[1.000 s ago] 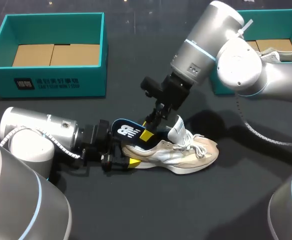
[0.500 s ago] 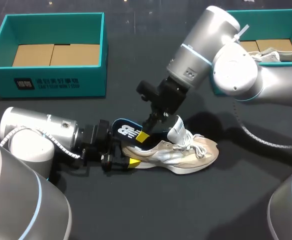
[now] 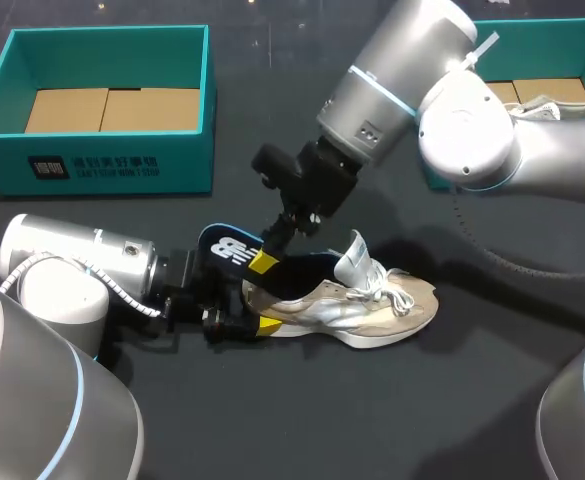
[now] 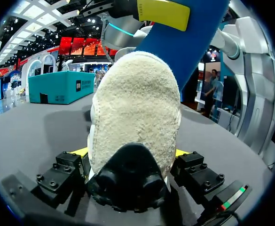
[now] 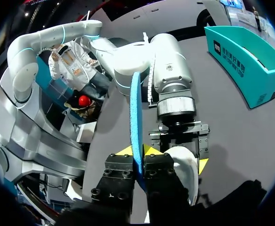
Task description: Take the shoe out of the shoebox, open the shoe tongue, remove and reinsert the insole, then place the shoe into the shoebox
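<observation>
Blocking the heel of the shoe [image 3: 342, 305] in the head view, the left arm [image 3: 72, 270] hides its own grip. The left wrist view shows it instead: the left jaws are clenched on the pale heel from both sides, and everything ahead of the heel is out of sight. The blue insole [image 3: 227, 250] has its front end still inside the shoe. A teal shoebox [image 3: 542, 24] beyond the shoe's toe is partly covered by that arm, and a second shoe [image 3: 562, 108] in it is cut off. Since a second ago the right jaws have carried the insole up and back over the heel, further out of the shoe, while the shoe and left arm have not moved. The insole stands edge-on just above the heel, grasped from two sides by the right jaws. Another teal shoebox [image 3: 107, 160] sits well behind the heel on the bench [image 3: 272, 420].
</observation>
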Robot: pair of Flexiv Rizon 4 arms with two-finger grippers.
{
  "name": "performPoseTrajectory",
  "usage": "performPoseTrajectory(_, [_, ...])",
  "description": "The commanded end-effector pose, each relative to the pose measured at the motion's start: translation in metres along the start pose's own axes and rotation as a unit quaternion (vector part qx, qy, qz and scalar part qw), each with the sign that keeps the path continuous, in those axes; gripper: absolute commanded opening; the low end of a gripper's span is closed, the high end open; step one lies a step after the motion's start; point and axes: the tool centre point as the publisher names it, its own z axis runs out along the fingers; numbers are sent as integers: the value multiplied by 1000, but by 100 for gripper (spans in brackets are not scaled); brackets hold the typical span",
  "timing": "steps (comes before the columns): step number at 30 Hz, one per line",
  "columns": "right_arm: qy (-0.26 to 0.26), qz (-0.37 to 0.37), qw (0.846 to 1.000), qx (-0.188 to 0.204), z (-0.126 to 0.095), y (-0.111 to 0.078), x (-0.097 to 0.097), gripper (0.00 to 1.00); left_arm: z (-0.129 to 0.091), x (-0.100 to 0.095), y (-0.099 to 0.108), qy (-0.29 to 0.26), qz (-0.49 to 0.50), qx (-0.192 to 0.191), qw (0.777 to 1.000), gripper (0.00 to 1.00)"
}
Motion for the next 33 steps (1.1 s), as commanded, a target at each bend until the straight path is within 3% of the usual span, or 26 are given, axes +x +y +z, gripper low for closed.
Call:
performPoseTrajectory(1, [-3, 1, 1000, 0, -1, -1, 3, 0, 3, -2, 5, 0, 0, 0, 1000, 0])
performPoseTrajectory(6, [-3, 1, 1000, 0, -1, -1, 3, 0, 3, -2, 5, 0, 0, 0, 1000, 0])
performPoseTrajectory(8, [-14, 6, 1000, 1, -8, 14, 9, 0, 3, -2, 5, 0, 0, 0, 1000, 0])
performPoseTrajectory(13, [-3, -24, 998, -55, -40, 42, 34, 0, 3, -2, 5, 0, 0, 0, 1000, 0])
performPoseTrajectory(17, [16, -11, 991, -136, -68, 53, 56, 0, 3, -2, 5, 0, 0, 0, 1000, 0])
performPoseTrajectory(19, [15, -39, 983, -179, -86, 54, 71, 0, 3, -2, 5, 0, 0, 0, 1000, 0])
performPoseTrajectory(31, [15, -39, 983, -179, -86, 54, 71, 0, 3, -2, 5, 0, 0, 0, 1000, 0])
performPoseTrajectory(33, [12, -30, 977, -212, -96, 51, 80, 0, 3, -2, 5, 0, 0, 0, 1000, 0])
